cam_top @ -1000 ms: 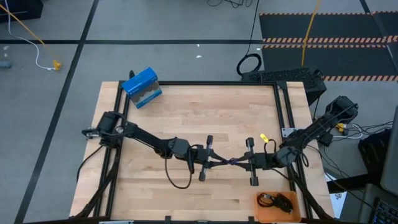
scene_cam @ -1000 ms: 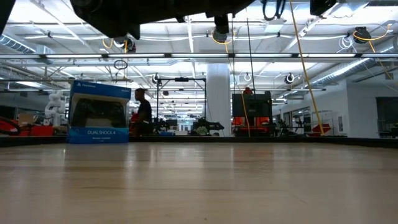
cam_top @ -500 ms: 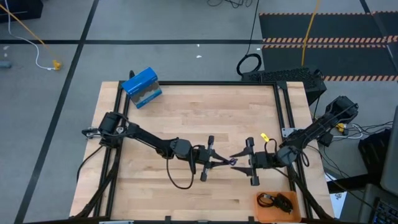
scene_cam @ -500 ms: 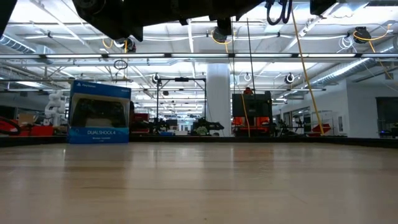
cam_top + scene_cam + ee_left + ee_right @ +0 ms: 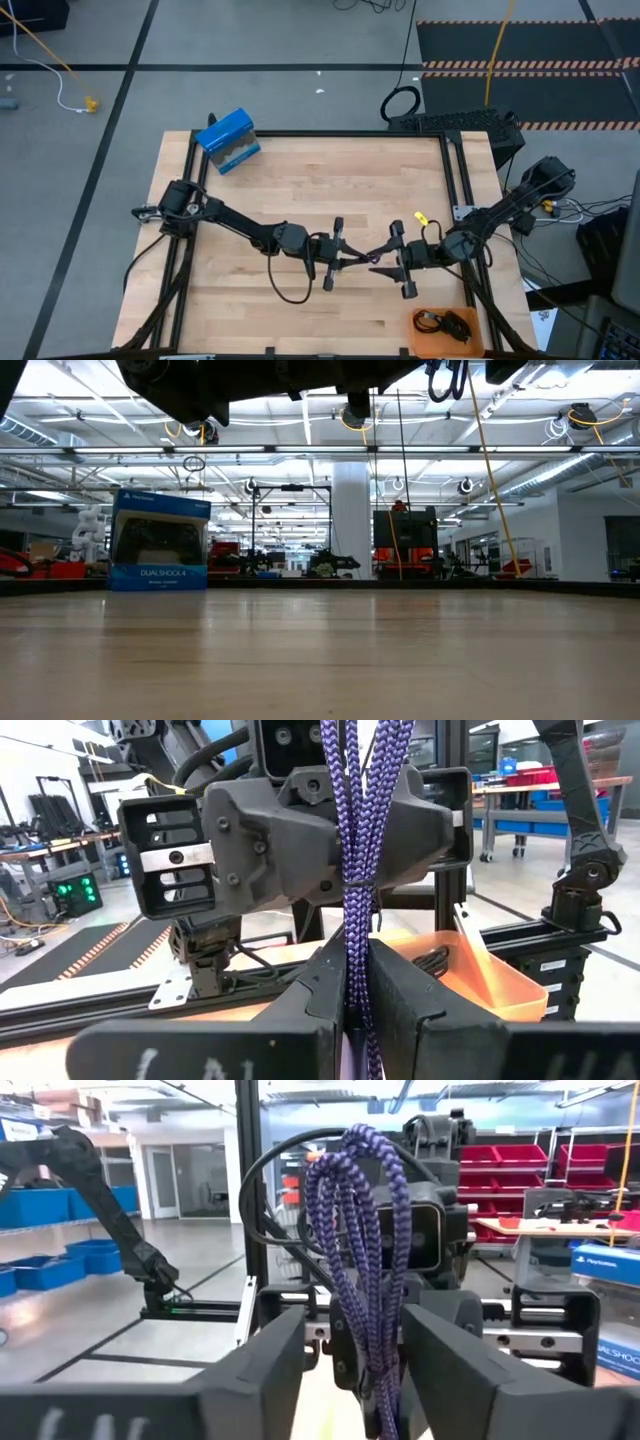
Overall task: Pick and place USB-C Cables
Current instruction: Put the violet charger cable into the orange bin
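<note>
A purple-blue USB-C cable bundle point(image 5: 365, 262) hangs in the air between my two grippers, above the middle of the table's near half. My left gripper point(image 5: 352, 262) is shut on it. My right gripper point(image 5: 380, 258) faces it from the right and is open. Its two fingers stand on either side of the bundle, below its looped top; I cannot tell whether they touch it. Black cable coils point(image 5: 445, 322) lie in an orange tray point(image 5: 475, 335) at the near right corner. My left gripper pinches the purple-blue bundle between its two fingers, close below the thin tie around the strands point(image 5: 357, 935). The fingers come level from the table's left and lie across the bundle. The bundle sticks up above the fingertips, lifted clear of the table.
A blue DualShock box point(image 5: 228, 140) stands at the table's far left corner, also in the low view as the box point(image 5: 160, 540). A black cable ring point(image 5: 400, 103) lies on the floor beyond the far edge. Bare wood point(image 5: 330, 190) spreads across the far half.
My right gripper has opened beside the purple-blue bundle. It has then edged a little toward my left gripper. The bundle stays held in my left gripper, clear of the table.
</note>
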{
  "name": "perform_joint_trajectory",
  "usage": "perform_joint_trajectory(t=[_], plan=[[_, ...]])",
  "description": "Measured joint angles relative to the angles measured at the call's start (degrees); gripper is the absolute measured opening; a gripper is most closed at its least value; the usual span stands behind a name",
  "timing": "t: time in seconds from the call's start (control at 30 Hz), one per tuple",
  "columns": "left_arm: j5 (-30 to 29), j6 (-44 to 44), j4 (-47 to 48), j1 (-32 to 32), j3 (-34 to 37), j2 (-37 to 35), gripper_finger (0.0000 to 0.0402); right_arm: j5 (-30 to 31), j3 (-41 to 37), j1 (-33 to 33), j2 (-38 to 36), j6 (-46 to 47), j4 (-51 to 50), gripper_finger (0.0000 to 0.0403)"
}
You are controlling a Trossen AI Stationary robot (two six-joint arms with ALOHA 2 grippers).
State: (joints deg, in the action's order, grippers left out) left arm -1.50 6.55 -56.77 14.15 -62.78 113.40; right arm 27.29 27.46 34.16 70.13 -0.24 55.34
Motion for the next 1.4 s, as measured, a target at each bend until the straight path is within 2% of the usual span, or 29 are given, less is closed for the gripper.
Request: perform_joint_trajectory(t=[0.4, 0.5, 0.6, 0.7, 0.83, 0.93, 1.07, 1.17, 1.4], plan=[[0.18, -1.3, -0.02, 0.07, 0.0, 0.0, 0.0035, -0.2, 0.0, -0.09, 0.41, -0.23, 1.09, 0.0024], [-0.01, -2.76, -0.02, 0.09, 0.0, 0.0, 0.0042, -0.16, 0.0, -0.09, 0.41, -0.42, 1.05, 0.0008], [-1.0, -3.85, 0.12, 0.1, 0.01, 0.0, 0.0073, -0.14, 0.0, -0.09, 0.41, -0.02, 1.0, 0.0017], [-1.64, -6.84, 0.94, 0.31, 0.02, -0.34, 0.0121, -0.19, 0.0, 0.09, 0.41, 1.31, 0.96, 0.0019], [-1.89, -8.03, 7.06, 0.9, 0.09, -3.88, 0.0184, -0.33, 0.04, 1.08, -0.56, 2.85, -0.58, 0.0009], [-1.97, -9.21, 15.08, 1.56, 0.08, -7.66, 0.0211, -0.49, 0.07, 1.85, -1.66, 6.37, -4.5, 0.0005], [-1.95, -12.13, 26.68, 2.46, 0.05, -12.81, 0.0222, -0.31, 3.41, 4.32, -2.62, 11.32, -14.55, 0.0006], [-1.9, -13.32, 34.22, 3.21, 0.04, -15.92, 0.0223, 0.4, 10.24, 6.44, -2.34, 14.94, -29.25, 0.0005], [-1.67, -13.82, 38.96, 4.84, 0.04, -18.07, 0.0223, 2.47, 30.71, 9.52, -0.84, 27.69, -64.69, 0.0006]])
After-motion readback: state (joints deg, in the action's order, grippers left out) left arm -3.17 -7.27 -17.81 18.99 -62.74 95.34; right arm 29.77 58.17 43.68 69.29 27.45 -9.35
